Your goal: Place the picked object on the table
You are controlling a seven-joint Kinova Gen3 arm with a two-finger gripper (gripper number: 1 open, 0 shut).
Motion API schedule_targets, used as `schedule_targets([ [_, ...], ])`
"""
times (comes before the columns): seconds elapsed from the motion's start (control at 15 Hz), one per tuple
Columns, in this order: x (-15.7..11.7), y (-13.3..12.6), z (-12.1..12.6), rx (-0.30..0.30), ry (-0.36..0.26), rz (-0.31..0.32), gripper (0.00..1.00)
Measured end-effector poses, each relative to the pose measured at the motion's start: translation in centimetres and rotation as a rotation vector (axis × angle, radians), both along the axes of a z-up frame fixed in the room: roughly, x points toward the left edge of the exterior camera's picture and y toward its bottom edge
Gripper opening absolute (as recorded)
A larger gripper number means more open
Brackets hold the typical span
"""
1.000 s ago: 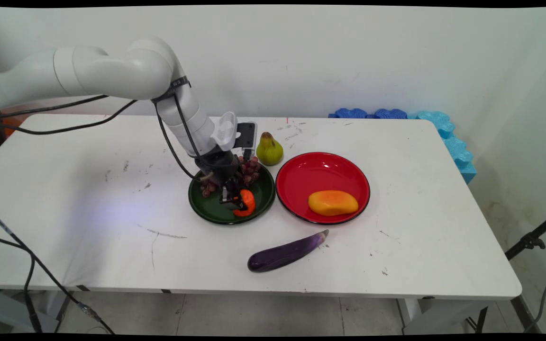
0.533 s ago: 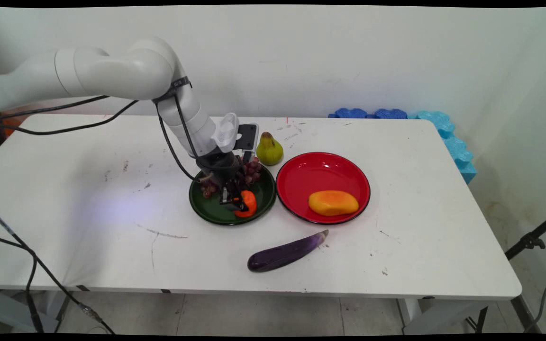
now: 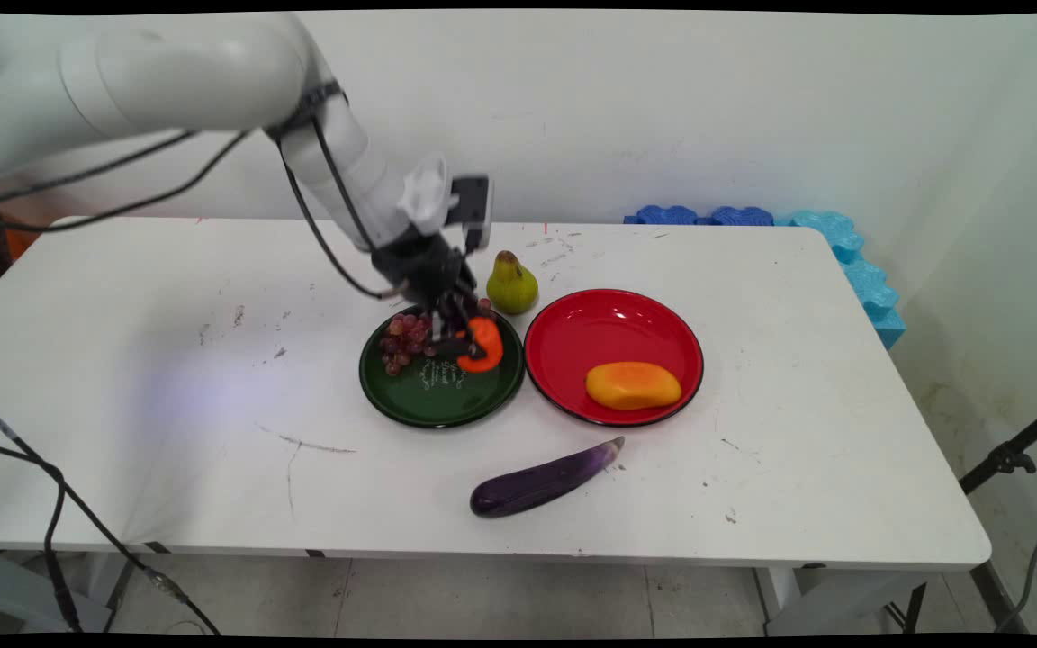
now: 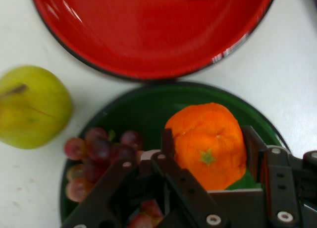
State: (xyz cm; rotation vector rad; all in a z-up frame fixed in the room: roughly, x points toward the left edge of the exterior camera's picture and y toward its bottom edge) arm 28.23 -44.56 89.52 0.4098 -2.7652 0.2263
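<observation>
While the tool (image 4: 207, 153) grips the orange (image 4: 208, 143) clear above the green plate (image 3: 419, 405), the carry is under way; the red plate (image 3: 608, 315) lies at 3 o'clock.

Bare surface (image 3: 167, 378) is left wide open at the left and front. Around the green plate (image 3: 419, 409) passage is narrowed: grapes (image 3: 403, 340) lie on it, the pear (image 3: 511, 284) stands behind, the red plate (image 3: 613, 315) sits just beside, the eggplant (image 3: 541, 481) lies in front.
</observation>
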Motion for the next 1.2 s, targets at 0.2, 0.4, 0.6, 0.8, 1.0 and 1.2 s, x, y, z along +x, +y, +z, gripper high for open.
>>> schedule_targets([
  [0.2,-0.8,0.1,3.0,-0.019,0.033,0.026,0.0],
  [0.4,-2.1,0.6,5.1,-0.022,0.067,0.062,0.0],
  [0.6,-3.4,1.2,5.4,-0.014,0.081,0.09,0.0],
  [0.8,-4.4,1.9,4.8,-0.002,0.084,0.107,0.0],
  [1.0,-5.4,2.9,3.3,0.017,0.077,0.12,0.0],
  [1.2,-6.3,4.6,1.0,0.046,0.059,0.129,0.0],
])
